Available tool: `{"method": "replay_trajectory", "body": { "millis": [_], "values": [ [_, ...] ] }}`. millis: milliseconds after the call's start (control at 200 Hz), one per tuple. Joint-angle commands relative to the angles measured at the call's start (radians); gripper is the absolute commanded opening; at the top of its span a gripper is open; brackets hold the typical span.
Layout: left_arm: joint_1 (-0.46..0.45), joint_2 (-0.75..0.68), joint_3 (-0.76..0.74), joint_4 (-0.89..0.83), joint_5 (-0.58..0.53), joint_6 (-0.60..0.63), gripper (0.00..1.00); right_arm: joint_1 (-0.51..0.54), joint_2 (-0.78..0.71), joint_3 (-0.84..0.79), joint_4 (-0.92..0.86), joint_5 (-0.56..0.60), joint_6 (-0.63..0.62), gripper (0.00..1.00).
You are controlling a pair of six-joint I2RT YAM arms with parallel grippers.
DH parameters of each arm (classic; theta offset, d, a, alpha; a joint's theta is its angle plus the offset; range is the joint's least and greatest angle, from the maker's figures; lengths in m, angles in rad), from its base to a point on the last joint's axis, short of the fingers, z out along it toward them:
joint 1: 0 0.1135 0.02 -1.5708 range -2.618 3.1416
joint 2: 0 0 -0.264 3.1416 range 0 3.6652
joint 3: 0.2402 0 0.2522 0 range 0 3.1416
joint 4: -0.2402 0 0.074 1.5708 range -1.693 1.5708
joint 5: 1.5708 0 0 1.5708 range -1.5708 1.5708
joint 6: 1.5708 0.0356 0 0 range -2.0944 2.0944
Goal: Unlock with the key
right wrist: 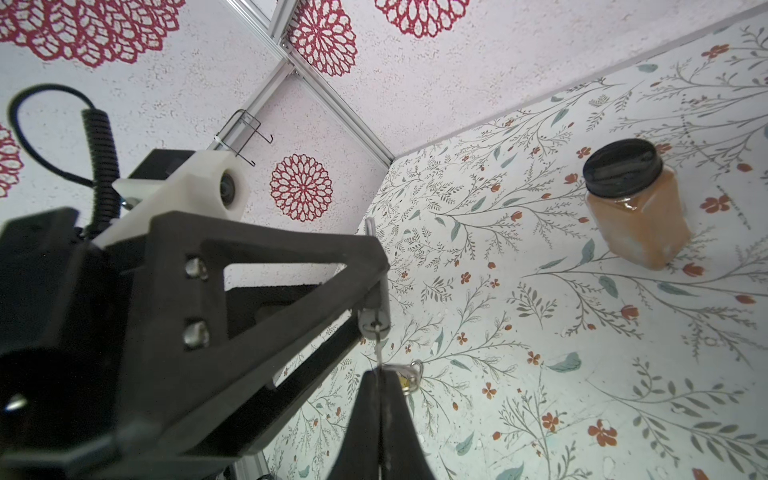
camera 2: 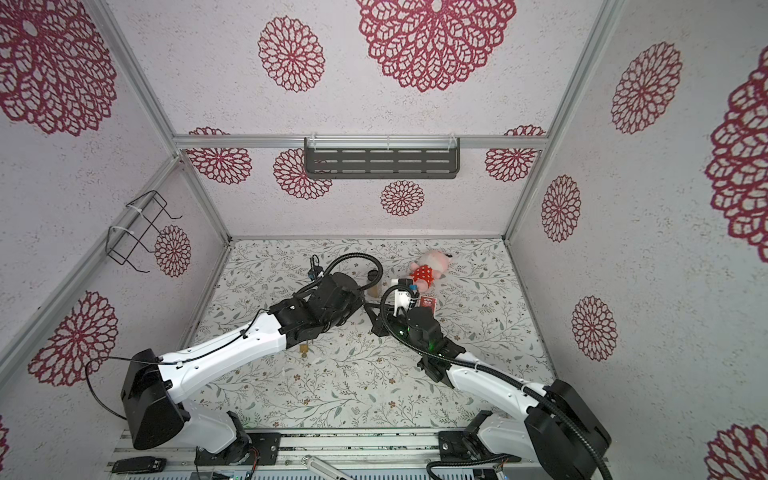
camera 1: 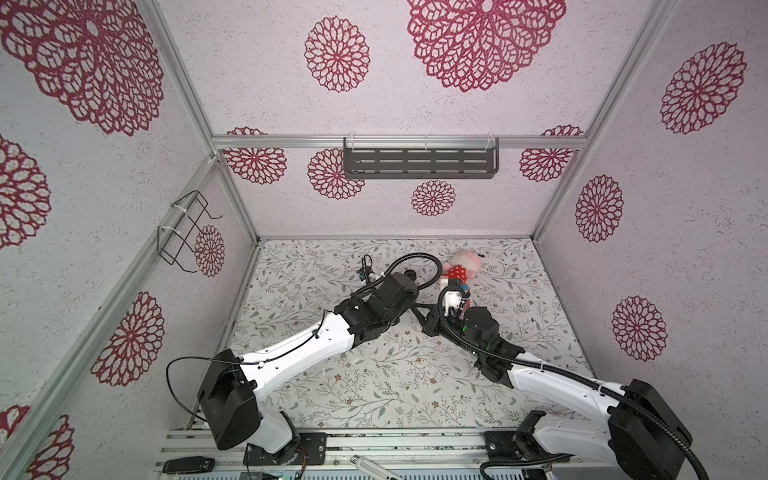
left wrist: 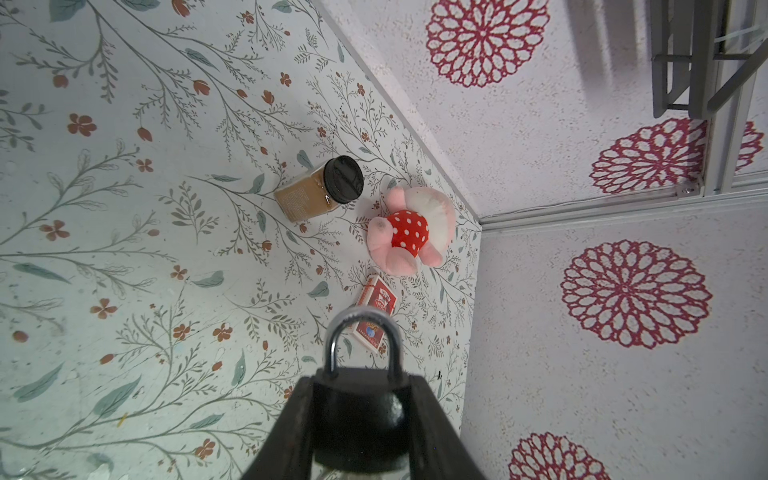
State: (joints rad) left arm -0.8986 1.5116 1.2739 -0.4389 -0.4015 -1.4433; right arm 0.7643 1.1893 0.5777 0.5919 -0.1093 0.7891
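Padlock (left wrist: pixel 358 419) is sitting clamped in the left gripper (left wrist: pixel 361 384); the right gripper (right wrist: pixel 379 384) is pinching the key (right wrist: pixel 377 352) at its keyhole (right wrist: pixel 375 323). An off-axis turn could slip or bend the thin key.

Pale textured walls (camera 1: pixel 249 83) carry crimson flower medallions (camera 1: pixel 337 54), joined by aluminium framing (camera 1: pixel 282 142). A grey slotted shelf (camera 1: pixel 419 163) hangs on the back wall, a black wire rack (camera 1: pixel 185 232) on the left. The worktop (camera 1: pixel 374 386) has a leafy floral print.
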Motion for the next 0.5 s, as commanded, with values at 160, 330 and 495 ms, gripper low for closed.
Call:
{"method": "replay_trajectory", "body": {
  "millis": [160, 330, 495],
  "values": [
    [-0.023, -0.011, 0.017, 0.053, 0.043, 0.006, 0.0, -0.005, 0.013, 0.047, 0.056, 0.0, -0.013, 0.02],
    [-0.036, 0.01, 0.038, 0.05, 0.079, 0.011, 0.0, -0.003, 0.026, 0.117, 0.038, -0.002, -0.059, 0.02],
    [-0.042, 0.014, 0.047, 0.055, 0.091, 0.015, 0.0, -0.006, 0.033, 0.142, -0.006, 0.017, -0.095, 0.02]
  ]
}}
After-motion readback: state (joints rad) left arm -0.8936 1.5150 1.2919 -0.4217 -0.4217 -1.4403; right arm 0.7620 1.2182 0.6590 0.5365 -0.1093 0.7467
